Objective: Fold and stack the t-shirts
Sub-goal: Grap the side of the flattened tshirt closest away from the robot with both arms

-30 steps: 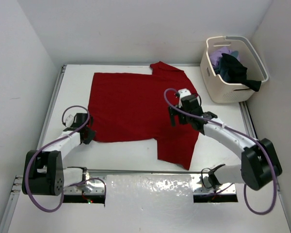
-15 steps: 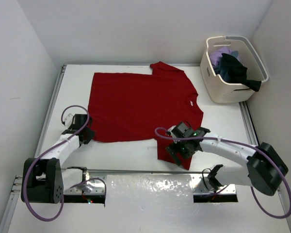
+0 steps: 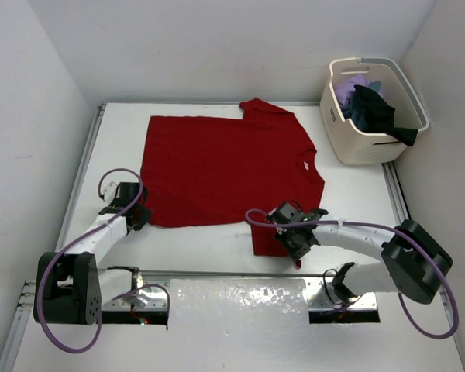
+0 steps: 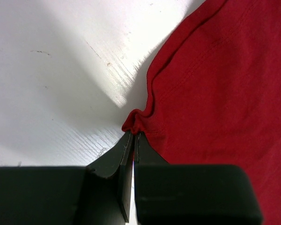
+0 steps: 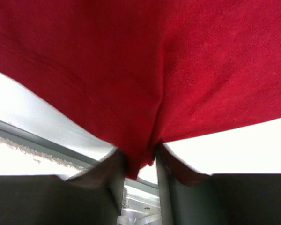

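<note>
A red t-shirt (image 3: 217, 167) lies spread flat on the white table (image 3: 194, 240). My left gripper (image 3: 142, 216) is shut on the shirt's near-left hem corner, which bunches at its tips (image 4: 136, 123). My right gripper (image 3: 295, 246) sits over the near sleeve at the shirt's lower right, and red cloth (image 5: 145, 93) is pinched between its fingers (image 5: 117, 168). A black t-shirt (image 3: 374, 111) and a lavender t-shirt (image 3: 350, 87) are heaped in the cream basket (image 3: 356, 147) at the back right.
The basket stands against the right wall beyond the shirt's collar. A metal rail (image 3: 240, 273) runs along the near table edge by the arm bases. White walls close in the left, back and right sides.
My right arm swung from the shirt's collar area down to the near sleeve and its jaws closed on the cloth. The left gripper and the shirt stayed put.
</note>
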